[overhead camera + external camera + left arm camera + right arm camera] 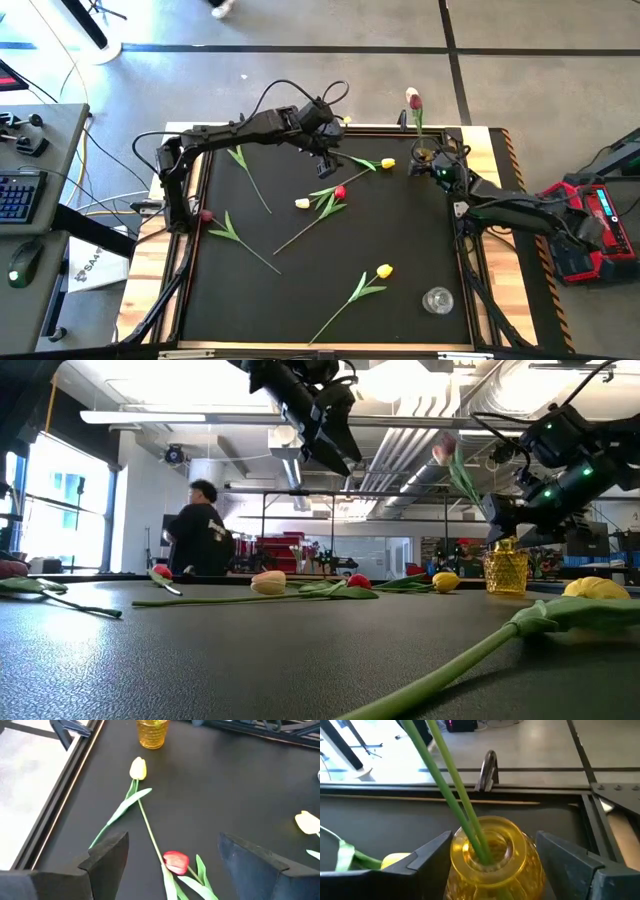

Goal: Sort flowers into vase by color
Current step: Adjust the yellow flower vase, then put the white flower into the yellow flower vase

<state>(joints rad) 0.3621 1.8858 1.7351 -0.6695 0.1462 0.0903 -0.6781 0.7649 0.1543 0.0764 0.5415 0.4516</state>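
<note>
I see my right end effector (490,855), fingers apart, around the amber vase (492,857) holding two stems; my left end effector (172,865) hovers apart above a red tulip (176,861) near it.

Grey concrete floor (300,75) with dark seam lines around table. Desk (45,150) beside it carries keyboard (15,197) and mouse (22,262). Ceiling ducts and pipes (400,455) overhead, strip light (170,417) lit. Bright window (65,520) at side. Person in dark top (200,532) stands beyond table.

Amber vase (492,854), green stems (455,790), black table (400,240).
</note>
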